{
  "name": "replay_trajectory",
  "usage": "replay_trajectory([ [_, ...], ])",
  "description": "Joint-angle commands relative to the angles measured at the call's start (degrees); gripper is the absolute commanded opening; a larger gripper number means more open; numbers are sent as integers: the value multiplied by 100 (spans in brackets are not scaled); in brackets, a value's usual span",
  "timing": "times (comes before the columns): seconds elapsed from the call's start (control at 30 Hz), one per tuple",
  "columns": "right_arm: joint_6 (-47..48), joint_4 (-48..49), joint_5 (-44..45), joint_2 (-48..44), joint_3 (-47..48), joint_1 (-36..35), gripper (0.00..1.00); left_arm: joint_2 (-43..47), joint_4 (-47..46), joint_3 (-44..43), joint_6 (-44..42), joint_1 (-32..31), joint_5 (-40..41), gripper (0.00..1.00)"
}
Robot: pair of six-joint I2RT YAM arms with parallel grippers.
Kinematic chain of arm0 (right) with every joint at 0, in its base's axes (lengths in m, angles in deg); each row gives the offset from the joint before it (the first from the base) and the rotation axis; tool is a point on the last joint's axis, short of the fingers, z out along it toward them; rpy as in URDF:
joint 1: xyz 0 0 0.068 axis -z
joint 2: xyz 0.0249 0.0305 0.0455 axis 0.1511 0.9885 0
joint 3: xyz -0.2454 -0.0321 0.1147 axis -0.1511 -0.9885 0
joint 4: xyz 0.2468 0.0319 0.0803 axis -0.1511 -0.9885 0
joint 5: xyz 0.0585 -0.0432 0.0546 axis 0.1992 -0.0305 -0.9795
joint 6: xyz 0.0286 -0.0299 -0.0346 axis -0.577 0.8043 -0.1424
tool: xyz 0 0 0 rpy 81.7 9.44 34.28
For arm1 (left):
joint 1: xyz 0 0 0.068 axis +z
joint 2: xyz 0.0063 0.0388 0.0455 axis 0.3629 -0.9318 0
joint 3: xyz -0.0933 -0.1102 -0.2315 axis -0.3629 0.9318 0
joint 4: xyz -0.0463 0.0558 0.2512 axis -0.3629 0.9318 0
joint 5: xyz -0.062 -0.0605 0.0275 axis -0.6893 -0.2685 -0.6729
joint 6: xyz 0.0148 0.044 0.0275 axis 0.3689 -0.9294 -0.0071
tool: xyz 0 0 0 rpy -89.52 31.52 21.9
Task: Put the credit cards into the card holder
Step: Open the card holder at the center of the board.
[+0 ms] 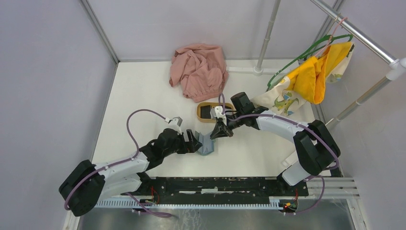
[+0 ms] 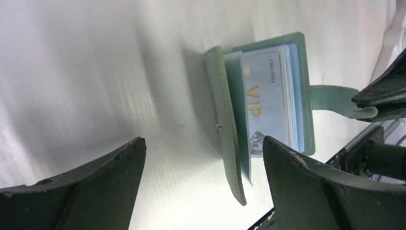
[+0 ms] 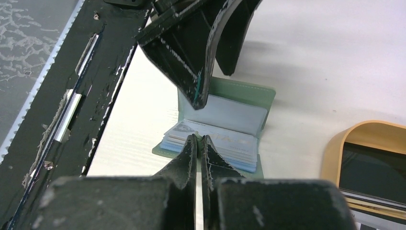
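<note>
We are pinning the card holder (image 1: pixel 207 145), which is lying open on the table (image 1: pixel 143 96) between the two arms, close to both. The right gripper (image 1: pixel 218 134) is pinched fully shut on the holder's green strap tab (image 2: pixel 335 96), gripping it from the far-right side. The left gripper (image 1: pixel 195 142) is gaping wide with nothing in it, and the holder's raised cover (image 2: pixel 227 124) is sitting between its fingers. The holder's spine and long edges are running across that gripper's closing line. Its strap is pointing toward the right gripper, and its pockets are facing up and showing a VIP card (image 2: pixel 261 103). The loose credit cards (image 1: pixel 207 111) are lying in the wooden tray (image 1: pixel 198 114) just beyond the right gripper, so we are judging that arm the nearer one.
</note>
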Motion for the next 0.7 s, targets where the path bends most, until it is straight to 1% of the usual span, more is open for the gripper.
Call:
replay_trajectory([
  [0.0,230,-60,-194,-229,110,72,0,594,994,-342,-403,-10,909,92],
  [0.03,246,-76,-207,-232,110,77,0,723,1161,-387,-408,-15,1006,88],
  [0.17,317,-148,-308,-246,128,86,0,1212,1746,-546,-460,-12,1177,80],
  [0.3,380,-200,-431,-284,136,82,0,1694,1881,-608,-441,-9,1010,76],
  [0.4,404,-226,-438,-302,145,84,0,1913,1631,-564,-369,-11,648,74],
  [0.5,422,-238,-434,-315,153,84,0,1939,1223,-473,-252,-13,306,70],
  [0.67,783,-519,-108,-290,210,102,0,1332,461,-322,-150,-16,-155,70],
])
